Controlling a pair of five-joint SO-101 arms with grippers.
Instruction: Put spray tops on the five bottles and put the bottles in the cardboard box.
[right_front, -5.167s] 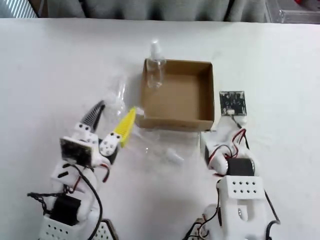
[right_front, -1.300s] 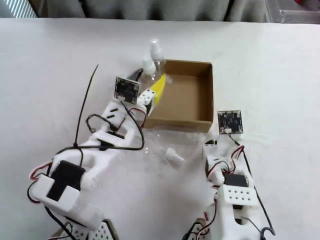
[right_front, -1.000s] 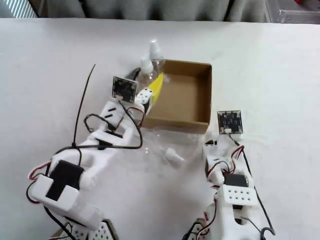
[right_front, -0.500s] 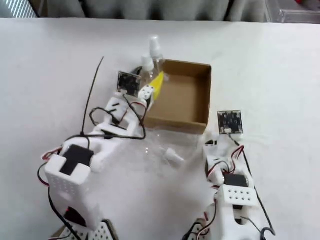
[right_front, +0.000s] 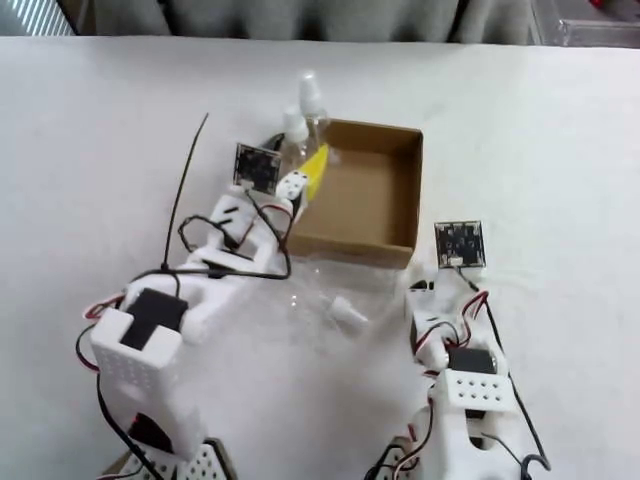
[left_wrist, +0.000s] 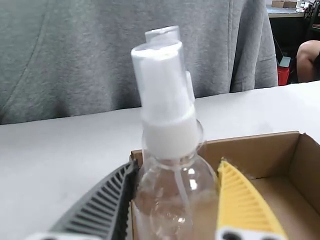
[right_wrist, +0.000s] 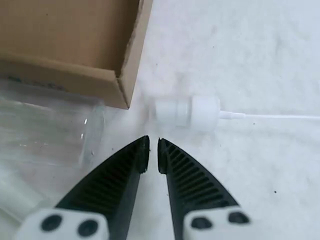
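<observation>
Held bottle: held bottle (left_wrist: 172, 200) is clear, round-shouldered plastic, upright, with a thin dip tube visible through its wall.
Its cap: white spray top (left_wrist: 162, 100), smooth and cylindrical, sits on the neck above a wider white collar.
Left gripper: left gripper (left_wrist: 177, 167) is clamped on the held bottle's body, a dark grey ribbed finger (left_wrist: 100, 210) on one side and a yellow ribbed finger (left_wrist: 245, 205) on the other.
Place: the held bottle stands at the far left corner of the cardboard box (right_front: 350, 247); whether its base is inside the wall cannot be told.
Second bottle: second bottle (right_front: 312, 100), also clear with a white sprayer, stands upright just behind the held one at the same corner.
Box: brown corrugated card, square, open-topped, with low walls and a plain matte floor.
Loose top: loose spray top (right_wrist: 187, 111) lies on its side on the table (right_front: 520, 120) near the box's front corner, its thin white tube trailing away from the box.
Lying bottle: uncapped clear bottle (right_wrist: 45, 132) rests on its side against the box's front wall.
Right gripper: right gripper (right_wrist: 151, 150) has black ribbed fingers drawn nearly together, a thin slit between the tips, holding nothing, low over the table just beside the loose spray top.
Table: white, faintly textured surface.
</observation>
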